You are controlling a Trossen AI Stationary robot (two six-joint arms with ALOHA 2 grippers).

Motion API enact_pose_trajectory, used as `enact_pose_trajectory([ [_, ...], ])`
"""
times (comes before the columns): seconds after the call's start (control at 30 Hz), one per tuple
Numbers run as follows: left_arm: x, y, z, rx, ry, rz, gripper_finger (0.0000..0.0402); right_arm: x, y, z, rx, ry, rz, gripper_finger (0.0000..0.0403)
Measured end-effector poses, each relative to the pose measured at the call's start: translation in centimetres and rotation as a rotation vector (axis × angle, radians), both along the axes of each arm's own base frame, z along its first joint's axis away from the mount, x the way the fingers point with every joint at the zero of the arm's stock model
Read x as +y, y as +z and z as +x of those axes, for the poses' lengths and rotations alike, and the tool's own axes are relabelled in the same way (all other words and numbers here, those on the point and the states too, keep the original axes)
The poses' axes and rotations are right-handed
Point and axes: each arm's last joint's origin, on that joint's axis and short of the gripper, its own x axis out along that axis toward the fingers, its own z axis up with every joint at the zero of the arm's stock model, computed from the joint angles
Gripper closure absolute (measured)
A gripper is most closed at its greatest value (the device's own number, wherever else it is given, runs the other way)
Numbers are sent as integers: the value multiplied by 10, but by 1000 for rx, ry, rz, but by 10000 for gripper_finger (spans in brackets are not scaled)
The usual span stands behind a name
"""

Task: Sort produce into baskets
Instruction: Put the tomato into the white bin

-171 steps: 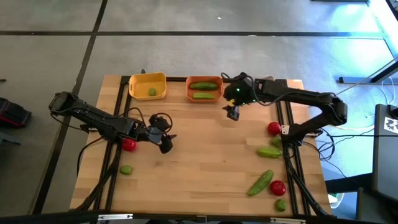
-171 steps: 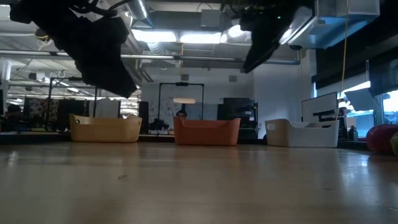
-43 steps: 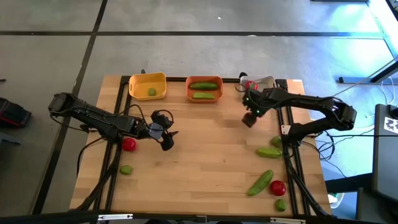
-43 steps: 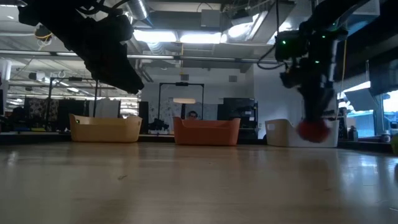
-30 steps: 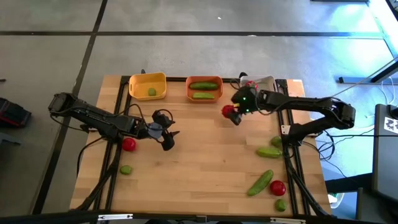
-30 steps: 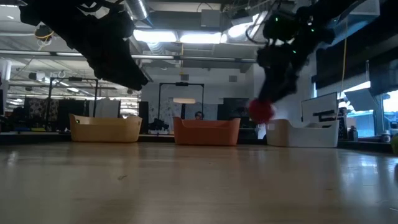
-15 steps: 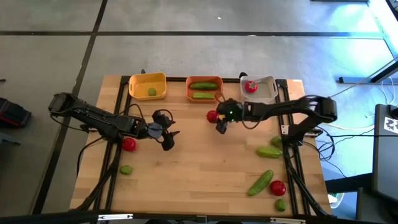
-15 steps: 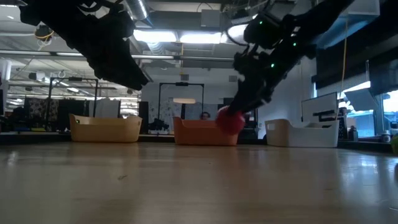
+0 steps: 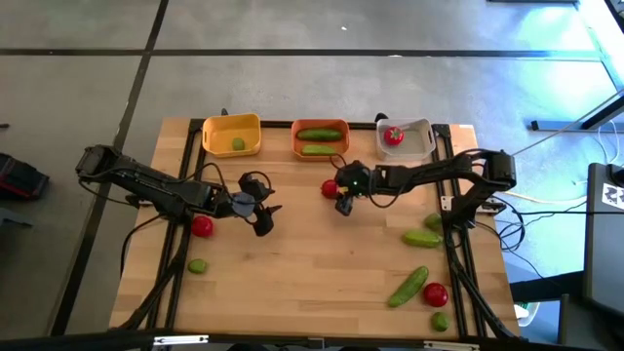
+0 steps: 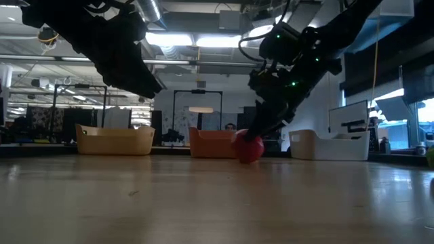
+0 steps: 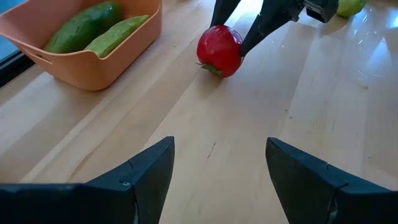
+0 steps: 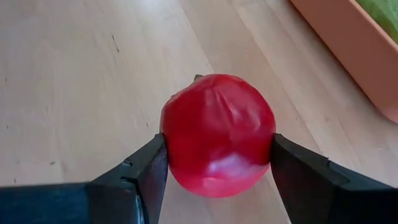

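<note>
A: Holding a red tomato (image 12: pixel 217 134) between its fingers, my right gripper (image 9: pixel 339 195) has carried it away from the white basket (image 9: pixel 421 148) and down to the table (image 9: pixel 312 263), just in front of the orange basket (image 9: pixel 296 139).

B: And the left?

A: My left gripper (image 9: pixel 263 216) hovers wide and empty mid-table. This looks like a detour; the tomato isn't sorted yet.
</note>
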Motion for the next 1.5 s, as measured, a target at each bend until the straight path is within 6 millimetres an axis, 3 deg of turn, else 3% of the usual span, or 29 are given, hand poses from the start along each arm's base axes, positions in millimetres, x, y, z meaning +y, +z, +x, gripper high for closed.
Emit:
enact_pose_trajectory([
  [0.37, 0, 0, 0, 1, -2, 2, 152, 2, -12, -11, 144, 7, 34, 94],
  [0.73, 0, 0, 0, 3, -4, 5, 152, 2, 5, -13, 339, 48, 36, 76],
  [1.07, 0, 0, 0, 3, -4, 5, 153, -1, 26, 6, 212, 73, 1, 77],
  [1.5, 1, -5, 6, -3, 28, 29, 153, -3, 39, 23, -1, 105, -36, 77],
])
